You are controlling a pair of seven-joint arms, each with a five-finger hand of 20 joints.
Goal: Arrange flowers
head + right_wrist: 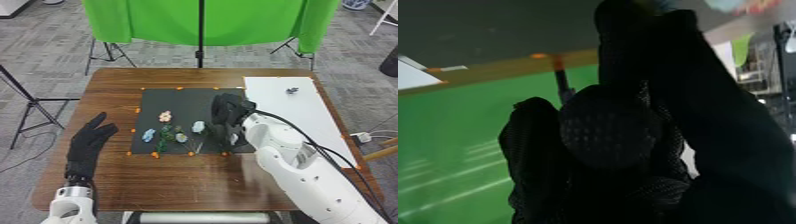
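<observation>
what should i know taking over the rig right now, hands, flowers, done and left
Left hand: open, over the brown wooden table's left side.
Right hand: over the right part of the black mat; can't tell if it holds anything.
Flowers: pink one, blue one and pale blue one, all on the mat; a pale piece beside the right hand.
Done: no finished arrangement visible; one small dark piece lies on the white sheet.
Left: arranging the mat's flowers, probably; target spot unclear.
</observation>
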